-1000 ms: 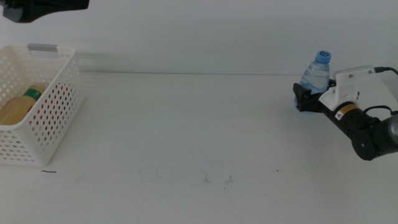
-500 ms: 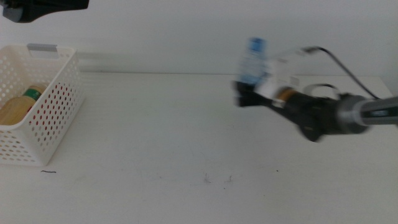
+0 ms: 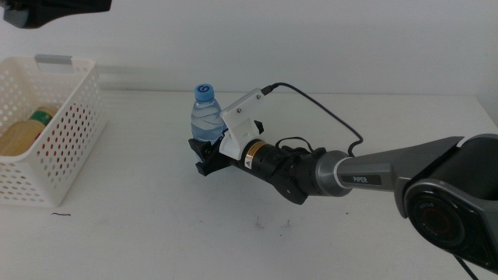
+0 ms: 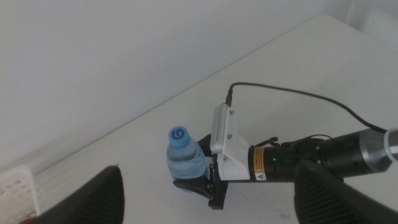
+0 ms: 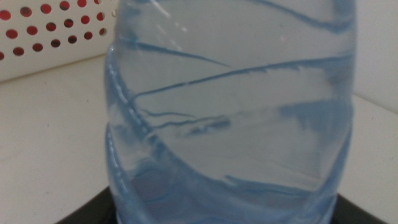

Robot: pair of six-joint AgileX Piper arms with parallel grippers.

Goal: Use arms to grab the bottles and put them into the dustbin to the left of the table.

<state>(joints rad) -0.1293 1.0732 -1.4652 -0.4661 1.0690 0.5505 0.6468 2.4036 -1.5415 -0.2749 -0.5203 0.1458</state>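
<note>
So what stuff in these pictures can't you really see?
- Middle view: the basket is cut off by the picture's left edge, and its wall hides most of the things inside.
- Right wrist view: the water bottle fills the picture, so its cap and the right gripper's fingers are hidden.
- Left wrist view: the left gripper's fingers are blurred and cut off by the bottom edge.
- Middle view: the dark shape in the top corner is cut off.

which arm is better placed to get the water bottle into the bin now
Right. The right gripper is already shut on the water bottle, upright at mid-table and facing the bin. The left gripper is open, raised above, holding nothing.
</note>
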